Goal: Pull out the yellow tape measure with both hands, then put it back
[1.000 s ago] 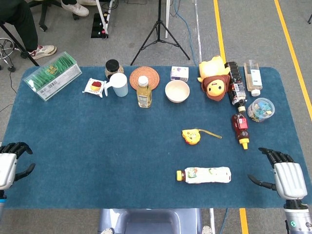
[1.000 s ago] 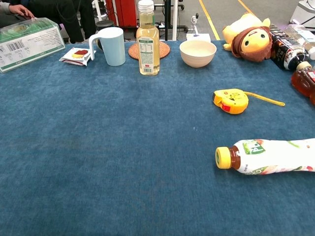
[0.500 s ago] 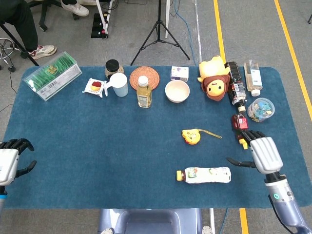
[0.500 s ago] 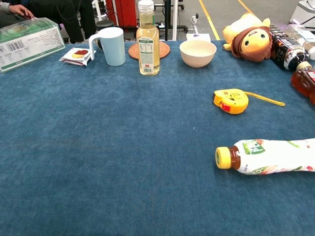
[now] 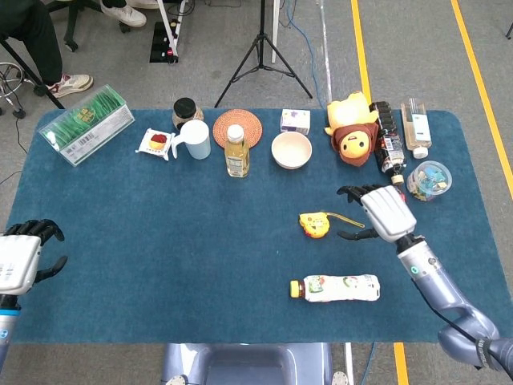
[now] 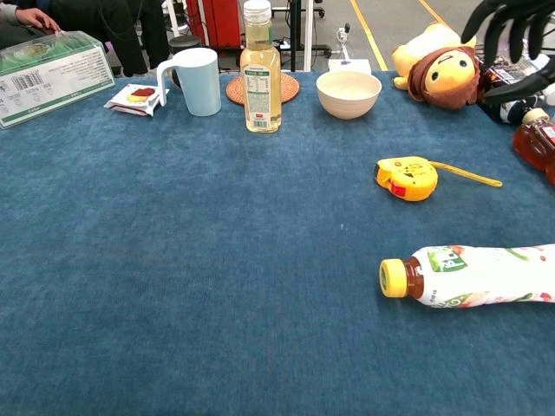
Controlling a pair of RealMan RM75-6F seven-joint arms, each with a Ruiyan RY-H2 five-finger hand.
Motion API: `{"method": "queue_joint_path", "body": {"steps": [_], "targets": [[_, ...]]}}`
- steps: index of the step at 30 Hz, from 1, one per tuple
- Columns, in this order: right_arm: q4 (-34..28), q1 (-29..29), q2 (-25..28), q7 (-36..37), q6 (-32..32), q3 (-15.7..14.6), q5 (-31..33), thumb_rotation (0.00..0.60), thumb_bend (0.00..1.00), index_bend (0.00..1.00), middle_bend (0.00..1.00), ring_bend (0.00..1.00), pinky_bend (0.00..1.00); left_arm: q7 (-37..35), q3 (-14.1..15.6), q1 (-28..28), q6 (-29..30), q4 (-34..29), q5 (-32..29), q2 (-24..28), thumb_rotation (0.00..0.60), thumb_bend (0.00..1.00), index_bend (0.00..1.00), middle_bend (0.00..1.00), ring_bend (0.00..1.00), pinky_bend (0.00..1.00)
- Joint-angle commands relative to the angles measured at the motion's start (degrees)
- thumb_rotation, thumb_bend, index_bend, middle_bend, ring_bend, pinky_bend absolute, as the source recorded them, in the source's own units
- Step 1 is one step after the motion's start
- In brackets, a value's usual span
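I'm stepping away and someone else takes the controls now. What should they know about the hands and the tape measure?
Right hand: open, fingers spread, raised just right of the yellow tape measure, not touching it.
Left hand: open, at the table's near-left edge, far from the job.
Tape measure: lies on the blue cloth, its wrist strap lying out toward the right hand.
Done: nothing gripped.
Left: grip, pull out, put back.

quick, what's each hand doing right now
Left hand: open, holding nothing, near the table's left edge.
Right hand: open, holding nothing, beside the yellow tape measure.
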Motion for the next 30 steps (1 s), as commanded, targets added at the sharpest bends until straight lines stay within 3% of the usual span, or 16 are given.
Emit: {"method": "queue_joint_path", "body": {"steps": [1,13,30], "targets": [[3.4,3.5,-2.0,-0.2,-4.1,0.2,1.0,0.384,0.03,0.3,0.46,0.48,0.48,0.8,-0.5,-0.6,-0.4,-0.4,-0.6,0.1,0.6,0.2,0.46,0.38,0.31,0.33],[11.1,10.6,-7.2,-1.1,-12.3,-1.9,2.6,0.383,0.03,0.3,0.41,0.39,0.39,3.6,-3.0,-3.5,-2.7,-2.9,-4.7,1.6,0.6,0.2,0.46,0.38,0.31,0.33],[14.3,12.8,-11.6,-6.2,-15.3,-4.6,6.0,0.383,0.03,0.3,0.38,0.35,0.35,4.9,-4.1,-5.4,-4.3,-5.1,-9.2,3.2,0.6,0.2,0.46,0.38,0.31,0.33]]}}
